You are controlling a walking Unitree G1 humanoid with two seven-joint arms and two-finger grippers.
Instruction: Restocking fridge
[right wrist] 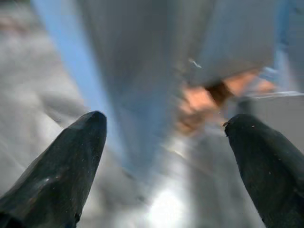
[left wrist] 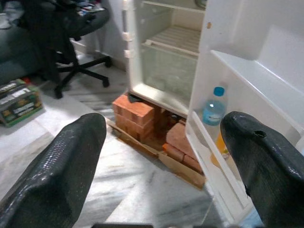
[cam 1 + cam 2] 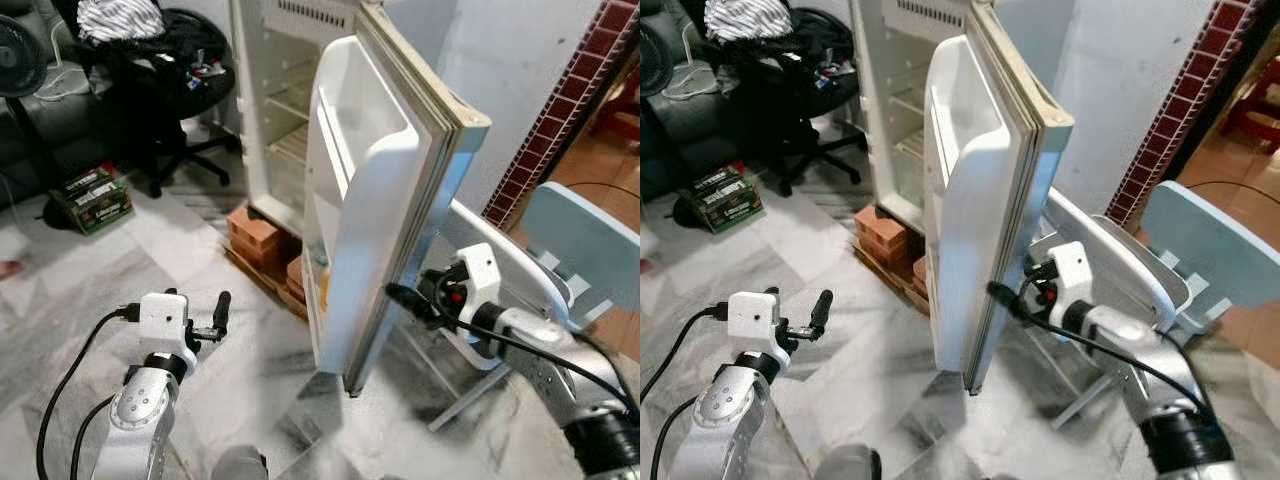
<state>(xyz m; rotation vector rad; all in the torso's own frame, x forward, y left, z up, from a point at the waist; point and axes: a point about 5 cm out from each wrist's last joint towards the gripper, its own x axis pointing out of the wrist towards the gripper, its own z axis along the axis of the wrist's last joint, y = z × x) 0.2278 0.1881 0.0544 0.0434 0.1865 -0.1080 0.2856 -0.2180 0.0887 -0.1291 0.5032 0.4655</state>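
Marble floor (image 3: 250,390), fridge door (image 3: 370,210) ajar: right gripper (image 3: 400,297) sits nearest, jaws spread and empty at its outer edge; left gripper (image 3: 215,318) open, empty, well off

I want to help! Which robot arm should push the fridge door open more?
Probably the right. The right gripper is open right at the fridge door outer edge, while the left gripper, also open, hangs over the floor, well away from it.
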